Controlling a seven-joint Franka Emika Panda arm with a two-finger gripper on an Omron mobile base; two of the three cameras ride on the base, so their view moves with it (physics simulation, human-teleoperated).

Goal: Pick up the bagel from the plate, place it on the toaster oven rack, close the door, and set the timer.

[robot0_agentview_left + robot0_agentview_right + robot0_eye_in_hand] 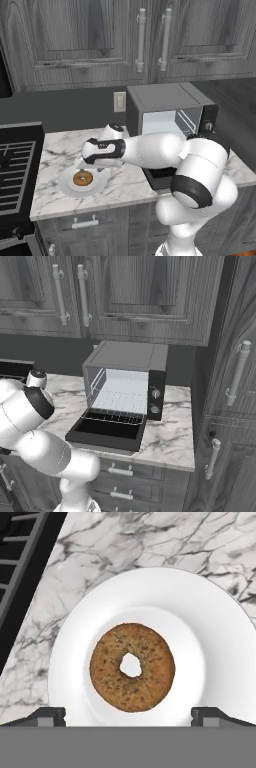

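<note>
One small golden-brown ring bagel (pixel 132 667) lies at the centre of the round white shallow plate (pixel 215 632) on the marble counter (pixel 125 182). Risk, judged: fingers descending off-centre would nudge the bagel sideways or clip the plate rim, since the ring lies flat and loose. The two-finger gripper (pixel 128 716) hovers above it, jaws spread wider than the bagel, tips at 7 and 5 o'clock, holding and touching nothing. The dark drop-down door (pixel 107 431) hangs open below the pale grid rack (pixel 122 398).

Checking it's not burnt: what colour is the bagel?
Golden-brown with darker speckles, the bagel shows best in the hand view.
</note>
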